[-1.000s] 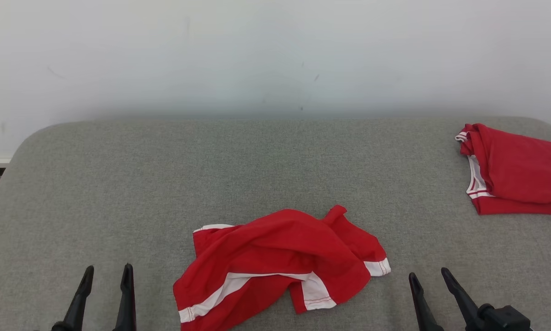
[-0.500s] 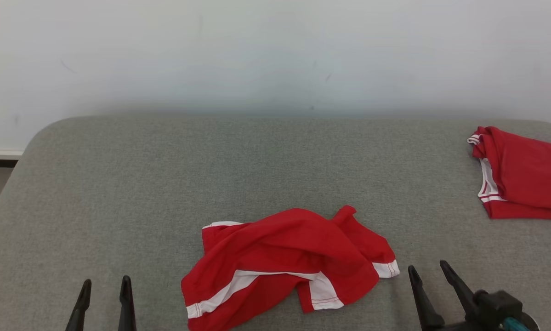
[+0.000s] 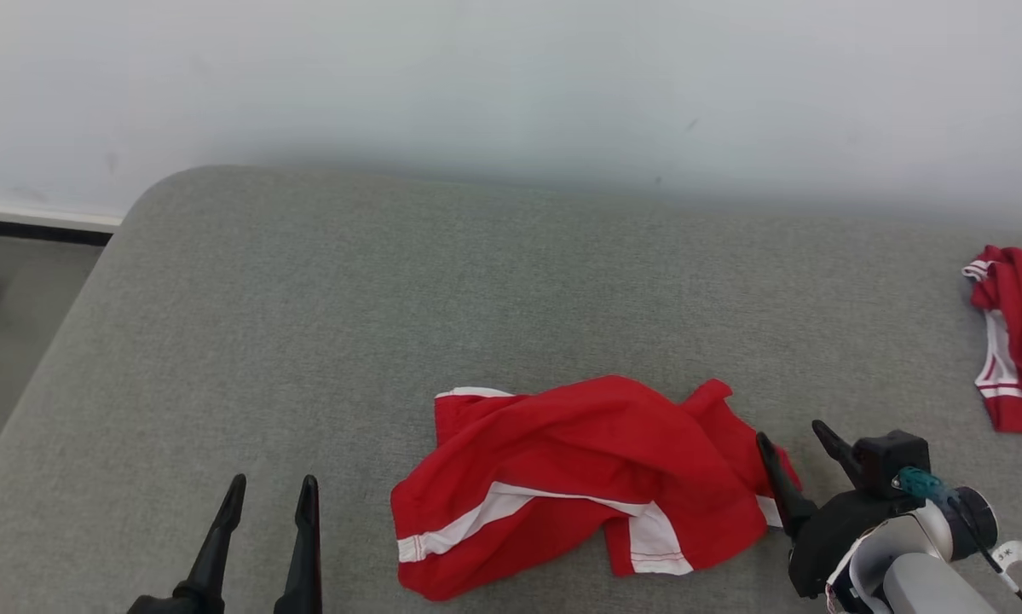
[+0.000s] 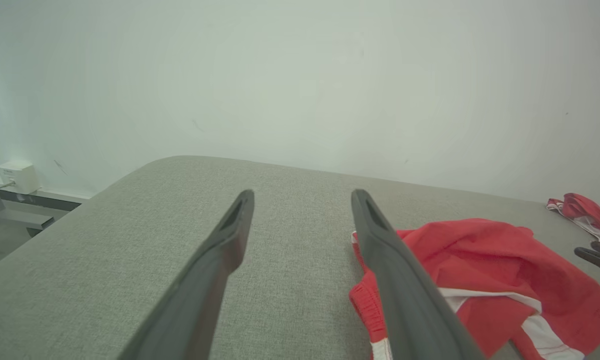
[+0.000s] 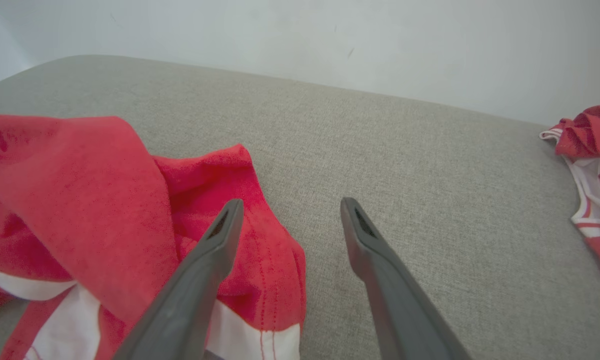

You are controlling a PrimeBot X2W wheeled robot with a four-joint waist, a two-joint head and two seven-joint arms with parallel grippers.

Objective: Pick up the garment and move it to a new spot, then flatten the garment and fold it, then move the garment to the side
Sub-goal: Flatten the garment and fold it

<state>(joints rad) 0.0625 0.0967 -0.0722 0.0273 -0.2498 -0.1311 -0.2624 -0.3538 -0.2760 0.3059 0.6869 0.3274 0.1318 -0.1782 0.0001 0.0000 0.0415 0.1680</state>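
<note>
On grey surface [image 3: 349, 298]: crumpled garment [image 3: 596, 460], 2nd garment [image 3: 1018, 341] (folded?); L gripper [image 3: 273, 482], R gripper [image 3: 790, 431] both spread, empty.

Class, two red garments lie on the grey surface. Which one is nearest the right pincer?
The crumpled garment in the middle; the right pincer is at its edge. The other garment lies far right.

Garment [image 3: 579, 477]: red cloth with white bands and white hem panels stitched in red. Crumpled, not flattened, not folded. Lies in a loose heap on the grey padded surface [image 3: 306, 298], near the front edge, right of middle. A long white stripe crosses its lower front (ribbed, gathered edge at the left end). Red folds bunch up at the right end.
</note>
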